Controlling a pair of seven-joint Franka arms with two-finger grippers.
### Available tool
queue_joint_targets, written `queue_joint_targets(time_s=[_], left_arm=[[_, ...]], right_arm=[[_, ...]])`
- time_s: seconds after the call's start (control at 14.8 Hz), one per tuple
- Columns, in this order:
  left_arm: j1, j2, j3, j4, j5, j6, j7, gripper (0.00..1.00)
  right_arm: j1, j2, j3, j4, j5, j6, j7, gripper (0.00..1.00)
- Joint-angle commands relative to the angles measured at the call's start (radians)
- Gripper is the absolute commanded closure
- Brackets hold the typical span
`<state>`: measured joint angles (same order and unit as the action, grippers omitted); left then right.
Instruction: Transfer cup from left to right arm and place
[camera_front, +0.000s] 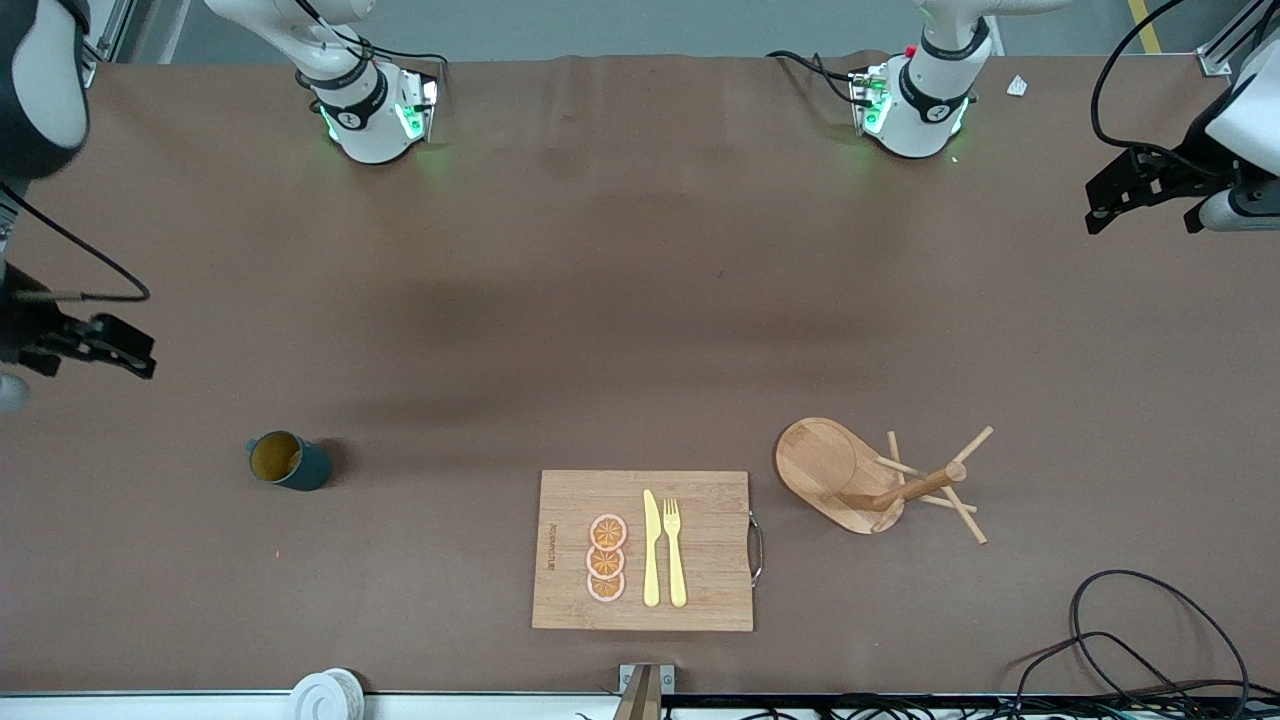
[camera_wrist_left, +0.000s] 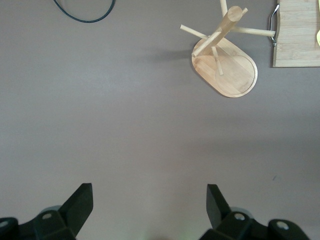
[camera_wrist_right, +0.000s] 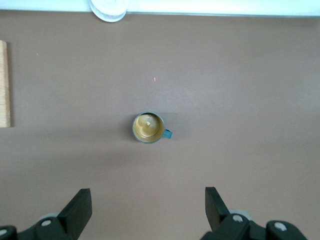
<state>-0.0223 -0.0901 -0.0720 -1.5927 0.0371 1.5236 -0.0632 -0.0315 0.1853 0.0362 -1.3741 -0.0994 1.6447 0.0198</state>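
Front view: the cup (camera_front: 289, 461) stands upright on the worktop (camera_front: 640, 330) toward the right arm's end, well apart from the cutting board (camera_front: 643, 550) and the peg stand (camera_front: 880, 480). The right end effector (camera_front: 95, 345) hangs over the worktop's edge, released and empty; the left end effector (camera_front: 1150, 195) hangs over the other end, likewise released.

Left wrist view: fingers (camera_wrist_left: 77, 205) spread, nothing between them (only the peg stand (camera_wrist_left: 225, 62) and bare worktop below).

Right wrist view: the cup (camera_wrist_right: 148, 127) sits below the spread fingers (camera_wrist_right: 75, 210), untouched.

Judgement: the cup appears already placed or not yet picked up; which cannot be determined. Any next grasp calls for a descent centred over the rim.
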Motion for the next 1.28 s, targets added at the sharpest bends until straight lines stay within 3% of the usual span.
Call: queue_joint_targets(time_s=[0.0,0.88,1.01,1.22], left_arm=[[0.007,-0.011,-0.003,0.007,0.015,-0.011,0.014,0.00],[-0.001,-0.016,-0.022,0.002,-0.011,-0.065,0.013,0.00],[-0.001,-0.020,-0.032,-0.001,-0.019,-0.066,0.013,0.00],[0.004,-0.017,-0.040,0.007,-0.019,-0.066,0.016,0.00]], right_arm=[[-0.007,-0.052,0.005,-0.033,0.015,-0.067,-0.009,0.00],[-0.013,-0.060,0.002,0.026,0.032,-0.135,0.006,0.00],[-0.018,-0.060,-0.007,0.026,0.093,-0.144,0.006,0.00],[-0.028,-0.061,-0.001,0.026,0.103,-0.143,0.005,0.00]])
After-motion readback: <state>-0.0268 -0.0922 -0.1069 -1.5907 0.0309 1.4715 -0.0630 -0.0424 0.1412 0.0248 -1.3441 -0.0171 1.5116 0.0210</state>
